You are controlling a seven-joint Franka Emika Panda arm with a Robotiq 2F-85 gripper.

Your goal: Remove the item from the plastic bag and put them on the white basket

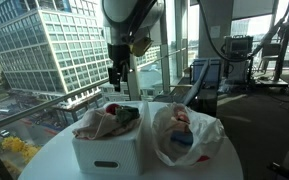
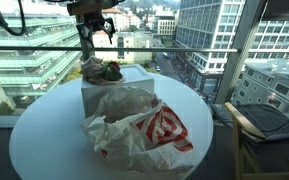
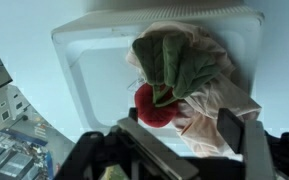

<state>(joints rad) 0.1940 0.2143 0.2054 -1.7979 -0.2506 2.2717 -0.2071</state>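
In an exterior view the plastic bag [image 2: 149,128] covers the near wall of the white basket [image 2: 88,92], so only one side wall, the upturned bottom and the items heaped on it show. The arm [image 1: 134,15] runs off the top edge in both exterior views. In the wrist view the pincer [image 3: 179,135] is a dark blur cut by the bottom edge. There a green cloth [image 3: 179,65] half hides a red item [image 3: 154,108] of unclear kind.

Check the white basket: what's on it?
The white basket is upside down and has on it a green cloth draped over a beige cloth, with a red round item at their edge. Anything beneath the cloths is covered.
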